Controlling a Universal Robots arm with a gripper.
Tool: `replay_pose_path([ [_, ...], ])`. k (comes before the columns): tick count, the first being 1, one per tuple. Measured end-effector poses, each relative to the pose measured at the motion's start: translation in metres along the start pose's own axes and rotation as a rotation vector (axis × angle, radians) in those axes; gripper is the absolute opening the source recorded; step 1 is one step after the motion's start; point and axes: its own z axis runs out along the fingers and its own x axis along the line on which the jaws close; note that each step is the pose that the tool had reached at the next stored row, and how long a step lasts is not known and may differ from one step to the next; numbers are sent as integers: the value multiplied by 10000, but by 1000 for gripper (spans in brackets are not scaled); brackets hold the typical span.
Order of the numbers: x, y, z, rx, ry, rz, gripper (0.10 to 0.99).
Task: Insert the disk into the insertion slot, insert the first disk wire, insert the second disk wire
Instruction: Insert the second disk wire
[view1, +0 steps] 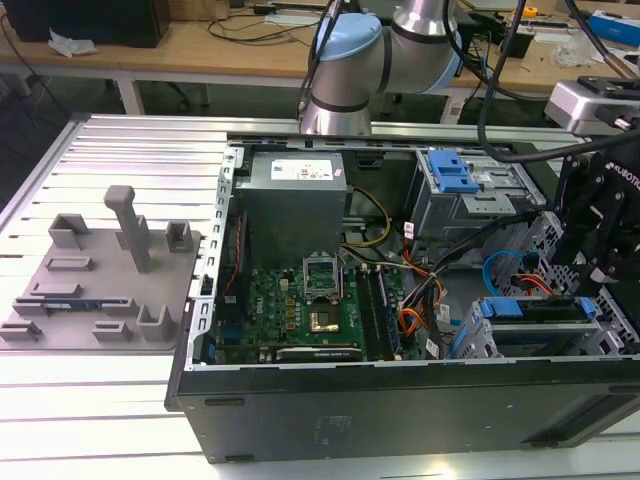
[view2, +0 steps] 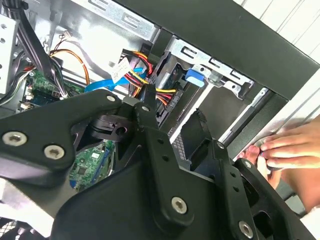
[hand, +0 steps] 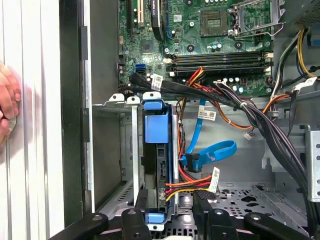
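Observation:
The disk (hand: 152, 132), in its bright blue carrier, sits inside the insertion slot (hand: 127, 165), a grey perforated cage at the case's front corner. The exterior view shows the disk (view1: 540, 310) low on its right. A bundle of red, yellow and black wires (hand: 187, 186) runs to the disk's end. A blue flat wire (hand: 212, 151) loops beside it, and I cannot tell whether its plug (hand: 192, 161) is seated. My gripper (hand: 170, 202) hangs open over that end, with the wire bundle beside its black fingers (view2: 145, 117). In the exterior view the gripper (view1: 585, 270) stands above the cage.
A person's hand (hand: 7, 110) rests on the ribbed table just outside the case wall; the second wrist view shows the hand (view2: 282, 155) too. The motherboard (view1: 300, 305), a thick black cable loom (hand: 260, 125) and a taller cage with a blue latch (view1: 450, 175) crowd the case.

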Motion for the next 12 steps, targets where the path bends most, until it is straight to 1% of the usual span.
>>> replay_pose_path([
  [1, -9, 0, -2, 1, 3, -1, 482],
  [2, -45, 1, -7, 2, 55, 0, 482],
  [3, -69, 0, -10, 2, 78, 0, 482],
  [4, -108, 2, -15, 2, 125, 2, 482],
  [5, -183, 4, -27, 5, 281, 6, 482],
  [6, -290, 7, -43, -18, 708, 9, 482],
  [7, -325, 21, -54, -25, 987, 10, 482],
  [9, -326, 59, -58, -22, 1114, 0, 482],
  [10, -325, 81, -65, -18, 1156, -10, 482],
  [11, -330, 99, -94, -15, 1219, -15, 482],
  [12, -345, 101, -114, -12, 1269, -24, 482],
])
